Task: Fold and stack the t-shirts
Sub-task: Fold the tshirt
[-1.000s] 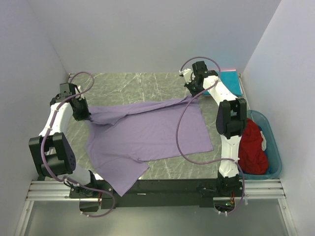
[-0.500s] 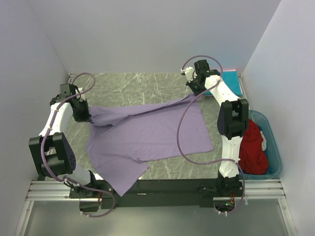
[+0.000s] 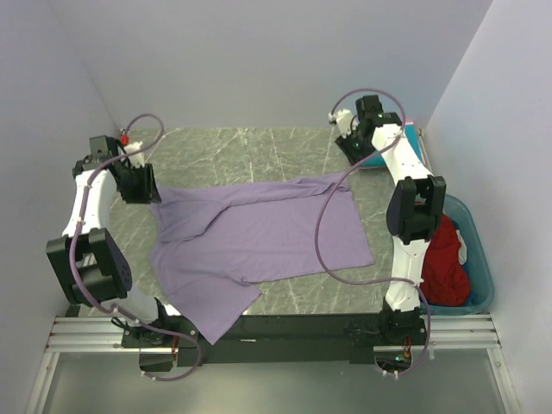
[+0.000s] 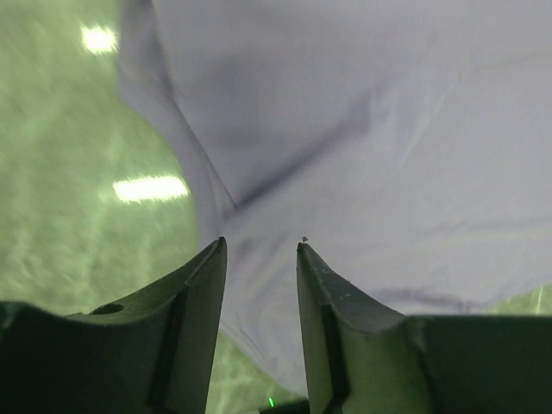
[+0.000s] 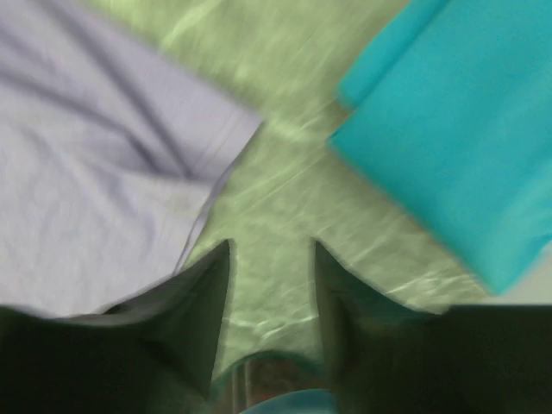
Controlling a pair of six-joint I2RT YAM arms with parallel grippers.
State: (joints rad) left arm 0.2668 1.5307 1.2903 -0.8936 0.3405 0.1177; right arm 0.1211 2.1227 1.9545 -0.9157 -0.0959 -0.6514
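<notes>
The lavender t-shirt [image 3: 259, 237] lies spread on the green marbled table, its far edge folded partway toward the middle and one sleeve hanging over the near edge. My left gripper [image 3: 145, 188] hovers open at the shirt's far left corner. In the left wrist view the left gripper [image 4: 260, 244] holds nothing, and the lavender t-shirt [image 4: 362, 129] lies below it. My right gripper [image 3: 354, 153] stands open past the far right corner. The right gripper [image 5: 271, 244] is over bare table, between the lavender t-shirt [image 5: 86, 198] and a folded teal t-shirt [image 5: 448, 129]. A dark red t-shirt [image 3: 444, 259] lies in a bin.
The teal plastic bin [image 3: 485, 267] stands off the table's right side, beside the right arm. The teal t-shirt [image 3: 405, 142] lies at the back right corner. White walls close in the table at the back and on both sides.
Both grippers have opened and let go of the lavender shirt's far edge, which now lies flat. The left gripper has moved up, the right one back and to the right.
</notes>
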